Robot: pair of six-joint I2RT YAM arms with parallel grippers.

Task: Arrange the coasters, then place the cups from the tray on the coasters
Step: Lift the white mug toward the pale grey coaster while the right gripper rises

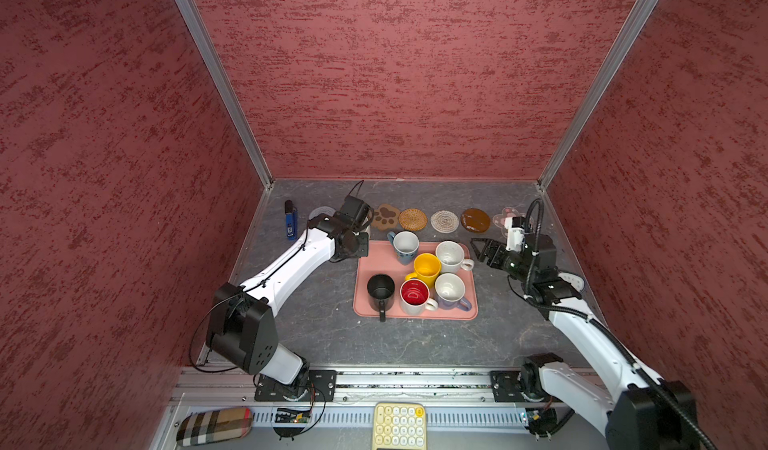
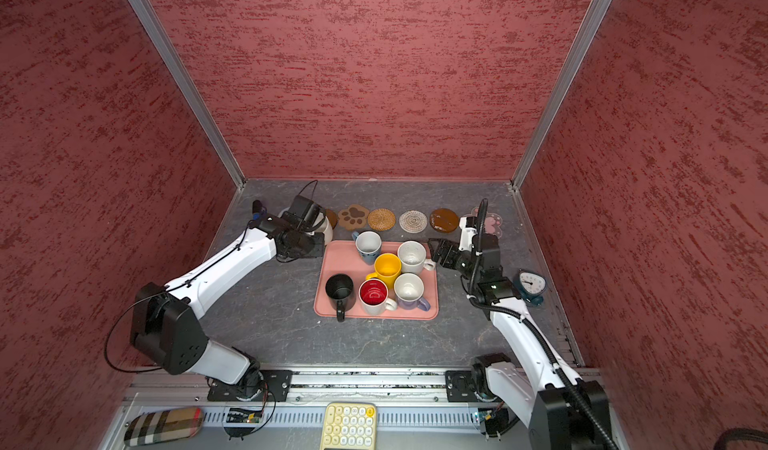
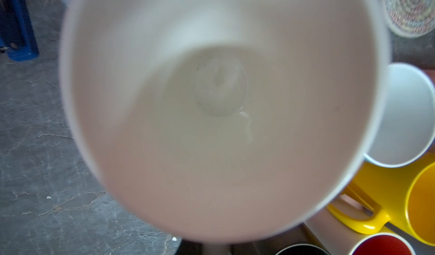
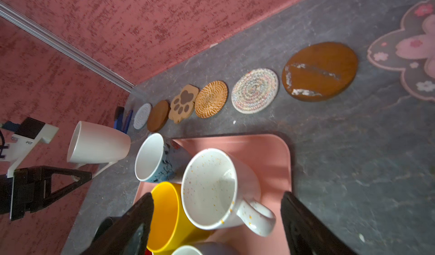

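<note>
You hold the plain white ceramic mug [image 4: 98, 143] by its handle in the pinching left pincer [image 4: 84, 175], off the salmon-pink tray [image 4: 259, 145] near the brown disc coaster [image 4: 159, 116], likely its target, while the right pincer [image 1: 482, 249], spread, faces the speckled white mug [image 4: 211, 188].

Our count: seven coasters [image 4: 211, 99], seven cups [image 1: 427, 267], one tray [image 1: 374, 261].
We find six cups on the tray (the white cup [image 4: 98, 143], our seventh, is off it).
</note>
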